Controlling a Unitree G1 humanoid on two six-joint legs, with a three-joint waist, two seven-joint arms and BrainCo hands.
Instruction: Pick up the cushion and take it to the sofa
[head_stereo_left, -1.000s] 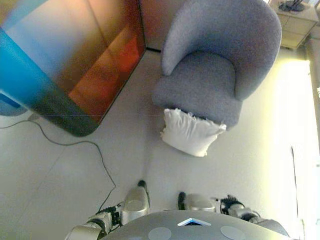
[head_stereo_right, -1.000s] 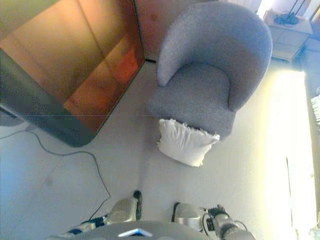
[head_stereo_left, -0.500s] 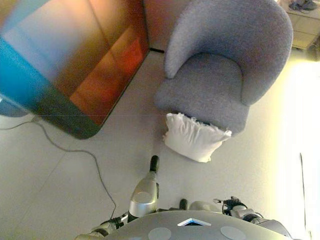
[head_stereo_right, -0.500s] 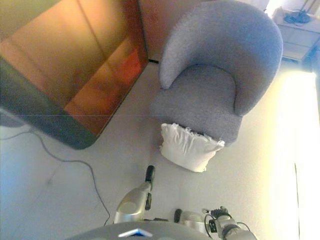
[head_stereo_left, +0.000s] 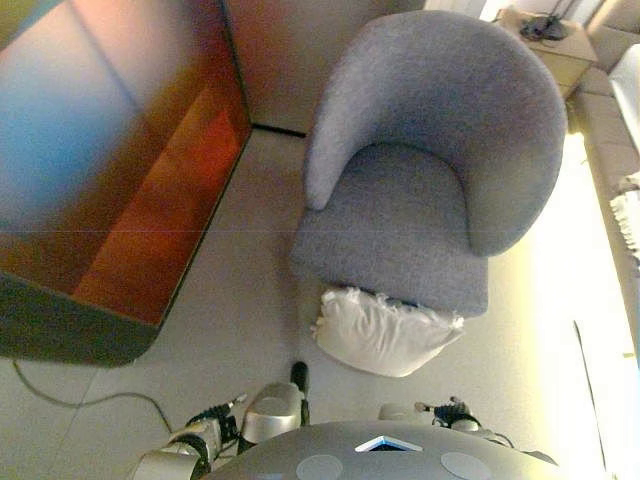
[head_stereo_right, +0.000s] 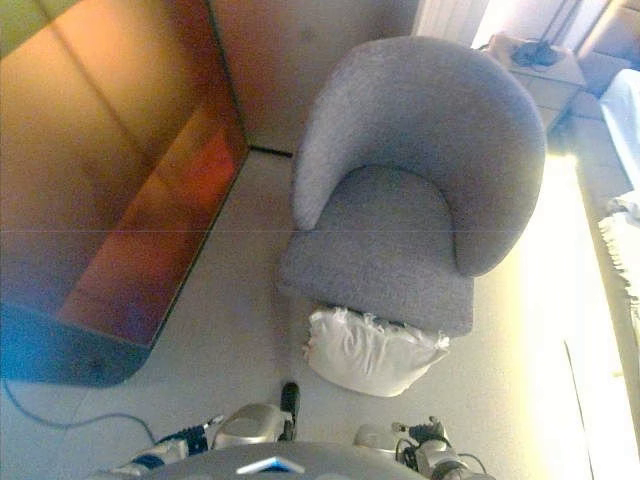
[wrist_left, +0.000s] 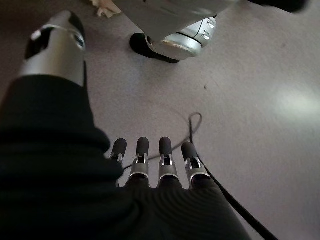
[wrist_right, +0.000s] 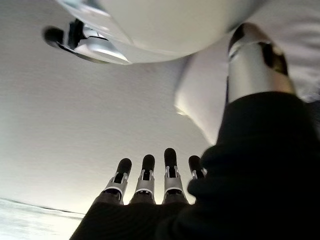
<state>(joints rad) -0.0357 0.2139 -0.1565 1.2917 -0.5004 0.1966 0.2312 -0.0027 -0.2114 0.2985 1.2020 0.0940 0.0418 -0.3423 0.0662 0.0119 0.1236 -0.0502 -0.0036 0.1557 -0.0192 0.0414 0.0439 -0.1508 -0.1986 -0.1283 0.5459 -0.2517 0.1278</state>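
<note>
The white cushion (head_stereo_left: 385, 335) lies on the floor and leans against the front of the grey armchair (head_stereo_left: 420, 200). It also shows in the right eye view (head_stereo_right: 370, 350), just ahead of me. My left hand (wrist_left: 155, 175) hangs low over the floor with straight fingers and holds nothing. My right hand (wrist_right: 155, 187) hangs the same way, open and empty, with the cushion (wrist_right: 200, 100) showing past it, apart from the fingers.
A large reddish-brown wooden panel (head_stereo_left: 120, 180) stands at the left. A dark cable (head_stereo_left: 80, 400) runs over the floor at the lower left. A small side table (head_stereo_left: 545, 40) stands behind the armchair. Light furniture with a fringed white cloth (head_stereo_left: 625, 210) lines the right edge.
The whole picture has shifted: the camera has moved closer, so the armchair and cushion look larger and lower. The cushion still leans on the chair front as before.
</note>
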